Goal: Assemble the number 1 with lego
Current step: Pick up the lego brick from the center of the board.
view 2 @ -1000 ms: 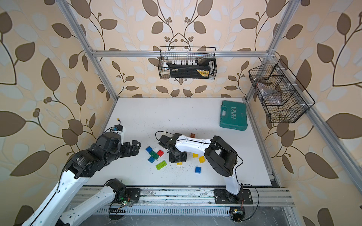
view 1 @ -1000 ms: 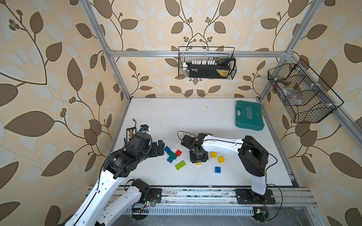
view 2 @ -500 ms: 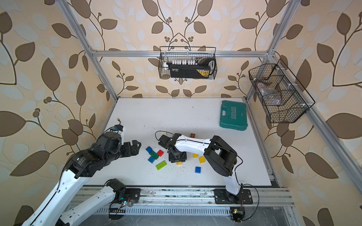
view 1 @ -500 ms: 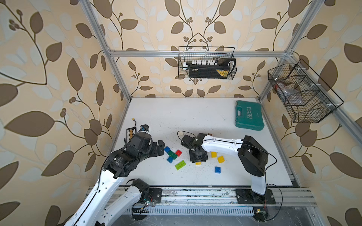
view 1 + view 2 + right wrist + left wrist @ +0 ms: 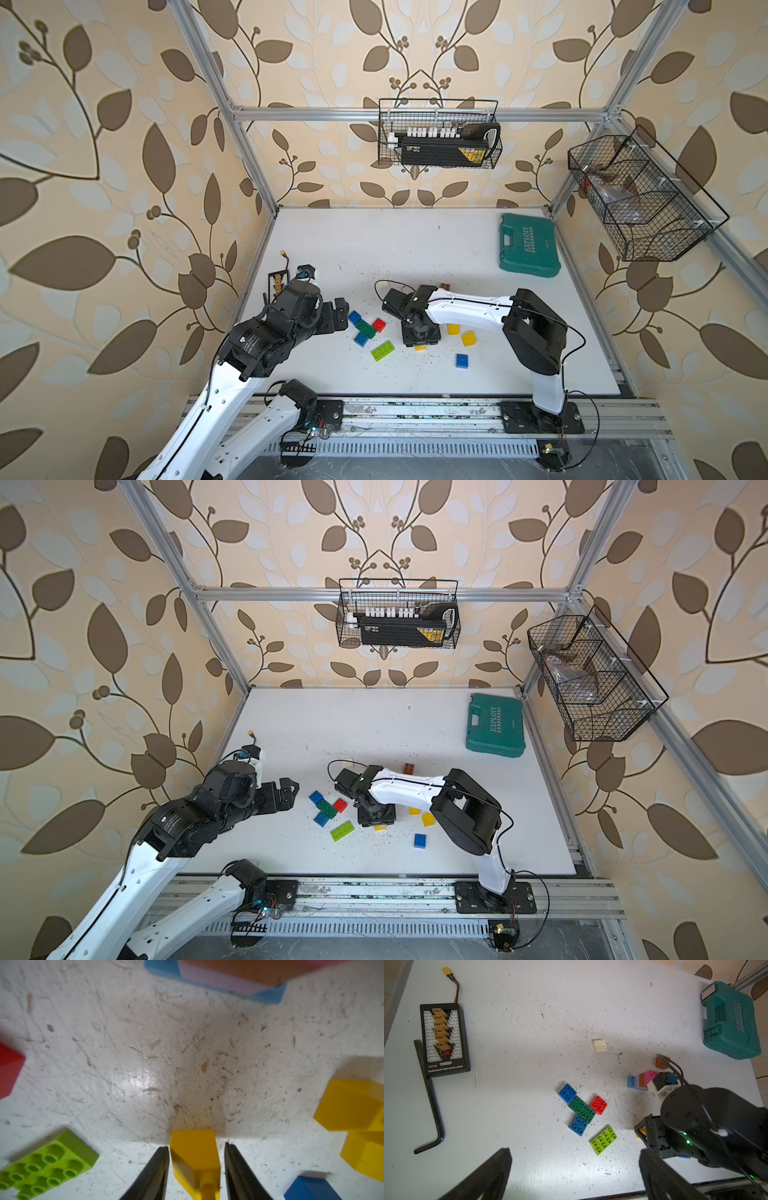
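Loose lego lies at the middle front of the table: three blue bricks, a long green one, a red one, a long lime one, two yellow ones and a brown one. A white brick and a joined stack of light blue, lilac, brown and pink bricks show in the left wrist view. My right gripper points down over a small yellow brick. Its fingers stand on either side with a thin gap at each. My left gripper hovers wide open left of the bricks, holding nothing.
A teal tool case lies at the back right. A black charging plate and a hex key lie by the left edge. Wire baskets hang on the back and right walls.
The right gripper's jaws have spread a little from the yellow brick. Neither arm has visibly moved.
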Tool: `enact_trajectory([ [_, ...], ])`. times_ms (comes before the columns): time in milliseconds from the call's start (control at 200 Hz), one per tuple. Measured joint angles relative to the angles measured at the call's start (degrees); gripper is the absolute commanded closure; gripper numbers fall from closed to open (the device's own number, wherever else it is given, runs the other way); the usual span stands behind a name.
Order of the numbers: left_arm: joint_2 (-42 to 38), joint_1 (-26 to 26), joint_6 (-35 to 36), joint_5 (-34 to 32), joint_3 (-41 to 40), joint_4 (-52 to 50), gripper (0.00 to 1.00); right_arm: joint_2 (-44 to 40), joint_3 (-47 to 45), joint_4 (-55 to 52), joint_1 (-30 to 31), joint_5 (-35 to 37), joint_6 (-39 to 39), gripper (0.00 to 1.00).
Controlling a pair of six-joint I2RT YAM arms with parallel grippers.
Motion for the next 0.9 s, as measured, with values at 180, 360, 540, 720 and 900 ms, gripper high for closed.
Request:
enact_trajectory([
  [180, -0.17, 0.0, 0.0, 0.0, 0.0, 0.0, 0.01, 0.15, 0.0, 0.11, 0.07, 0.52, 0.15, 0.56],
  [360, -0.2, 0.0, 0.0, 0.0, 0.0, 0.0, 0.01, 1.38, 0.0, 0.13, 0.0, -0.5, 0.35, 0.6],
  [540, -0.2, 0.0, 0.0, 0.0, 0.0, 0.0, 0.01, 1.25, 0.0, 0.09, 0.0, -0.68, 0.5, 0.69],
  [720, -0.28, 0.0, 0.0, 0.0, 0.0, 0.0, 0.01, 0.39, -0.42, -0.92, 0.02, -0.68, 1.01, 0.73],
  [900, -0.28, 0.0, 0.0, 0.0, 0.0, 0.0, 0.01, -3.72, -0.37, -4.37, 0.02, -0.44, 0.98, 0.77],
])
